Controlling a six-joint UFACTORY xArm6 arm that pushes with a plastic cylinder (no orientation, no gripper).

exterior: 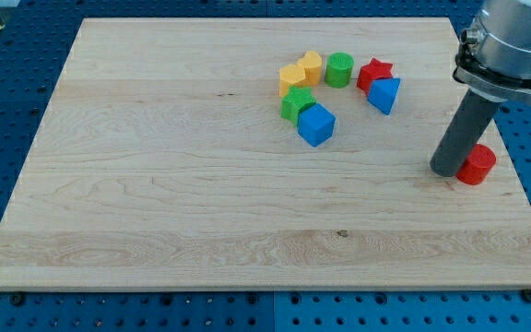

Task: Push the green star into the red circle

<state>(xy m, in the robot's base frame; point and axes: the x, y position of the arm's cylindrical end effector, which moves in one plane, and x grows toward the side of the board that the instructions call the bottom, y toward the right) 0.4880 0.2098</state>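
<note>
The green star (296,103) lies in a cluster of blocks at the upper middle of the wooden board (201,184), touching a blue cube (316,124) at its lower right. The red circle (477,164) sits alone near the board's right edge. My tip (447,171) rests on the board just left of the red circle, touching it or nearly so. The tip is far to the right of the green star.
The cluster also holds a yellow hexagon-like block (292,77), a yellow heart (311,65), a green circle (339,69), a red star (374,72) and a blue triangle (384,94). A blue perforated table surrounds the board.
</note>
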